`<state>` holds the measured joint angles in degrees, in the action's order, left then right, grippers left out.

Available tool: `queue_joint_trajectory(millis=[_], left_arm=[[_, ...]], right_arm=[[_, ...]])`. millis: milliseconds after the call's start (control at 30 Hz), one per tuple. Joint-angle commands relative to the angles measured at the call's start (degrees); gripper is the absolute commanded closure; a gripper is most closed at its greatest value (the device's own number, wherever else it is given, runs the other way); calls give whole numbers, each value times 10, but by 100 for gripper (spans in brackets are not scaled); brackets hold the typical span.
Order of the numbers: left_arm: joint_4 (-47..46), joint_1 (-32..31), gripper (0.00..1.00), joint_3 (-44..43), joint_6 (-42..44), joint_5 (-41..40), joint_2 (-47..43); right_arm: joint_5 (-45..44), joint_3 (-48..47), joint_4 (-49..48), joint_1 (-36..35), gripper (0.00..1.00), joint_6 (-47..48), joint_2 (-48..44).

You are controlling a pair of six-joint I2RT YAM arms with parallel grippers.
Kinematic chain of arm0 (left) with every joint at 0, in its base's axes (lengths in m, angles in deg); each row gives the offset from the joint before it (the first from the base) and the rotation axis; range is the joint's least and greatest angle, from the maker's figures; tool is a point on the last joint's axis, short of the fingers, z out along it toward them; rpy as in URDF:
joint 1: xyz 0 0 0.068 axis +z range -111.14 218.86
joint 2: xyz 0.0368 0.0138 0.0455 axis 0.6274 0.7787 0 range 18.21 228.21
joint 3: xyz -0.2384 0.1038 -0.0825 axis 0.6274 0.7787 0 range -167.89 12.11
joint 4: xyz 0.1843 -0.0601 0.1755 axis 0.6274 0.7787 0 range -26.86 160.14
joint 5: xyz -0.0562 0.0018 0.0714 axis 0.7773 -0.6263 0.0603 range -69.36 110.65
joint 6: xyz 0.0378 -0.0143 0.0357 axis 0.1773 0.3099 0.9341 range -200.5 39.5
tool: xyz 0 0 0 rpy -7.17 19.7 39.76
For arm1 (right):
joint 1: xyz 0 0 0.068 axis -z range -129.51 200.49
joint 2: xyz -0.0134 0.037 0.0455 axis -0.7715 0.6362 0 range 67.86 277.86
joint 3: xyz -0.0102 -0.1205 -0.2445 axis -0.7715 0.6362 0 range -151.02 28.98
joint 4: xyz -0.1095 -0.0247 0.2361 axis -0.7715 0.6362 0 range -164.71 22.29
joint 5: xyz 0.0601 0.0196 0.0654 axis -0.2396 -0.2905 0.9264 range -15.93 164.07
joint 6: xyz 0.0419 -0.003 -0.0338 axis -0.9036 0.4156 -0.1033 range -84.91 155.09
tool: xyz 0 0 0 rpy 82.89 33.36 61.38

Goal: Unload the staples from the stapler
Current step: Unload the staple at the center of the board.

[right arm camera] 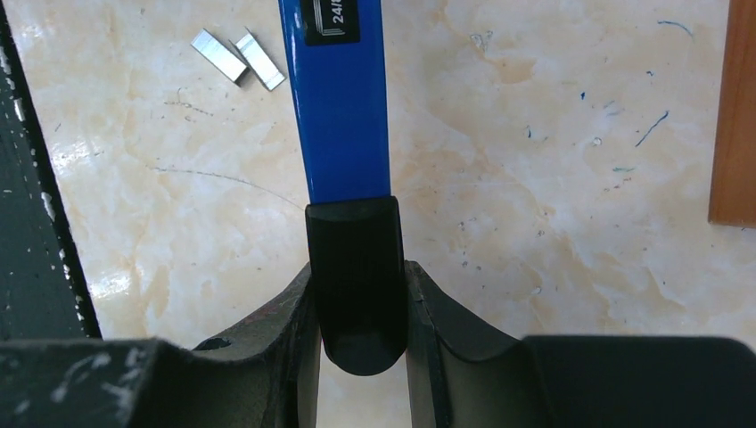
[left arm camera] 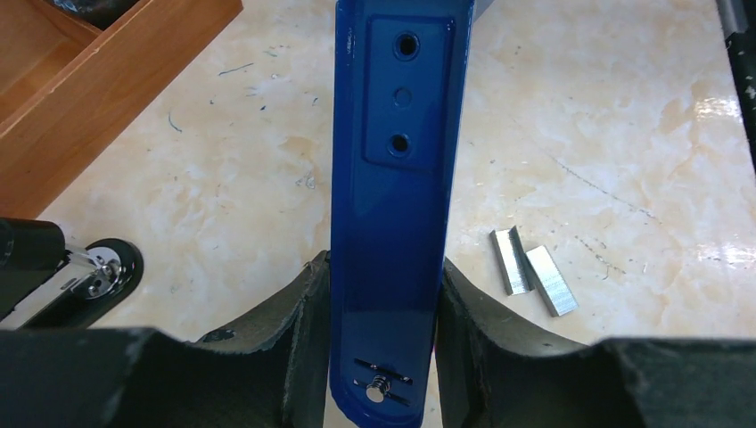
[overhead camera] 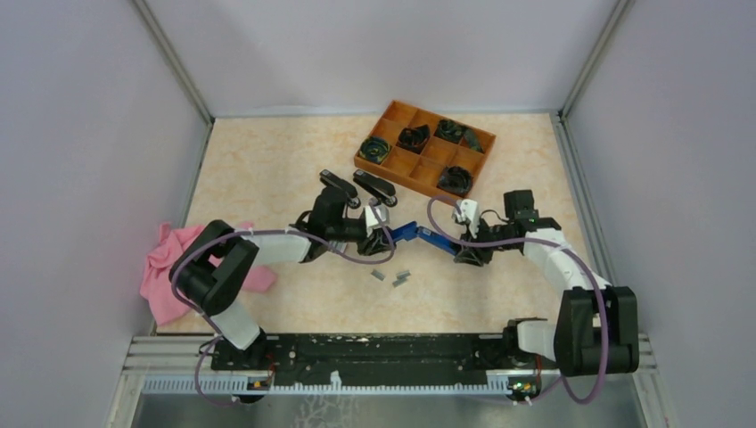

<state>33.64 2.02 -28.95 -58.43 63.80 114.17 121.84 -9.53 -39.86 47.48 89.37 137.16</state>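
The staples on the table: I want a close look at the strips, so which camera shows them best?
Left wrist: two staples lie large and sharp, side by side. Right wrist shows that pair smaller, near the top edge. The top view shows only tiny grey bits.

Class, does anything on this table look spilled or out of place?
Yes: loose staples lie scattered on the table near the held blue stapler, and a pink cloth sits crumpled at the table's left edge.
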Motion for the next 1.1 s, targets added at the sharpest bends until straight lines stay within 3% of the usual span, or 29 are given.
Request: queue_joint_trajectory(millis=[0,167,400,533,733,1067], left_arm=[[58,4,100,-28,10,-13,-24],[-46,-8,100,-13,-135,43,-35],[-402,-73,100,52,-407,7,-43],[-573,-99,100,62,-544,-46,-12],[-633,-120,100,45,-596,-86,5],[-697,-147,38,43,-637,-120,41]], right_arm=[[-53,-19,-58,17,100,13,10],[5,-55,-26,4,100,-39,-17],[93,-133,-21,-32,100,-215,-58],[134,-155,-75,-36,100,-348,-77],[176,-133,-177,-36,100,-503,-98],[215,-77,-308,-23,100,-609,-124]])
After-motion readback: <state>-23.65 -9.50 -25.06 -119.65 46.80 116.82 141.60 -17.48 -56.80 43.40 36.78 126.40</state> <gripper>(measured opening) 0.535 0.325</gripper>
